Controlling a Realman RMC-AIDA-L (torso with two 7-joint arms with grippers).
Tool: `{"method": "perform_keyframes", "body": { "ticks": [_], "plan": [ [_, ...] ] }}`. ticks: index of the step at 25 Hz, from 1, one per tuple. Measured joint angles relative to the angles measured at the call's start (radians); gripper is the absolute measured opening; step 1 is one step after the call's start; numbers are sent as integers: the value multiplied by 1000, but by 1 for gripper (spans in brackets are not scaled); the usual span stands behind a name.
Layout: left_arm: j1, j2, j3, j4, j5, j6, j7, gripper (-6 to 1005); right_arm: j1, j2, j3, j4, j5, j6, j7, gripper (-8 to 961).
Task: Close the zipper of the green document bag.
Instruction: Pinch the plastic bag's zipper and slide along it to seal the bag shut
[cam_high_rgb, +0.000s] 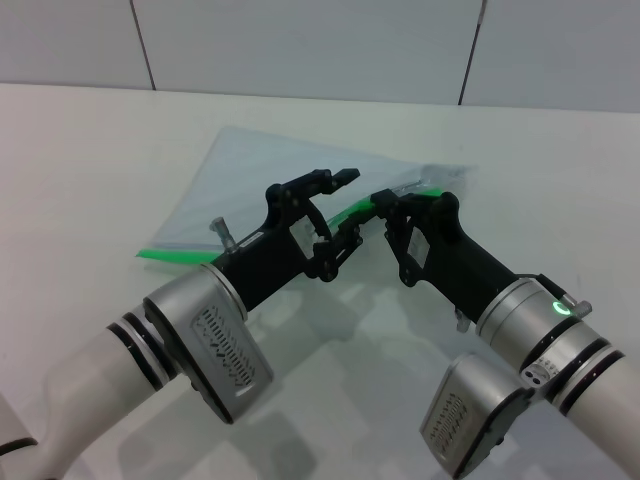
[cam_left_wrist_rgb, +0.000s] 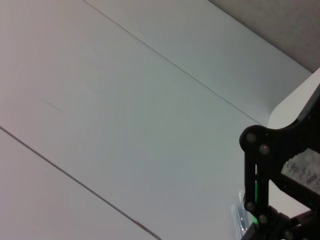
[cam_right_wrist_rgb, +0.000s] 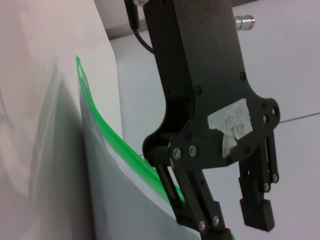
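Observation:
The green document bag (cam_high_rgb: 260, 180) slopes up from the white table (cam_high_rgb: 80, 170), pale and translucent. Its zipper (cam_high_rgb: 180, 255) runs as a bright green strip along the near edge. My left gripper (cam_high_rgb: 346, 210) is open, with the strip passing between its two fingers. In the right wrist view the left gripper (cam_right_wrist_rgb: 230, 220) has one finger (cam_right_wrist_rgb: 197, 212) against the zipper (cam_right_wrist_rgb: 107, 132). My right gripper (cam_high_rgb: 380, 200) is shut on the zipper just beside it and holds the strip slightly raised in an arch.
A wall of pale panels (cam_high_rgb: 300, 45) rises behind the table's far edge. Both forearms (cam_high_rgb: 190, 340) cross the near part of the table. The left wrist view shows mostly wall, plus black linkage (cam_left_wrist_rgb: 272, 170) of the other gripper.

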Motion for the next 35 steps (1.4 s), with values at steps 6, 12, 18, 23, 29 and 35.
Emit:
{"method": "perform_keyframes", "body": {
  "ticks": [6,12,18,23,29,35],
  "plan": [
    [-6,0,1,0,2,-17,1,413,1,-1,-10,0,1,1,0,11],
    [-11,0,1,2,22,-26,12,320,2,0,-16,0,1,-1,0,11],
    [-12,-1,1,1,23,-33,44,281,2,0,-18,-2,1,0,-22,11],
    [-12,-2,1,0,24,-34,54,258,3,0,-19,-3,1,-1,-23,11],
    [-12,-2,1,-1,24,-35,68,221,3,1,-19,-3,0,-1,-23,11],
    [-12,-2,1,-2,25,-35,71,152,3,1,-24,-2,0,-1,-24,12]
  ]
}}
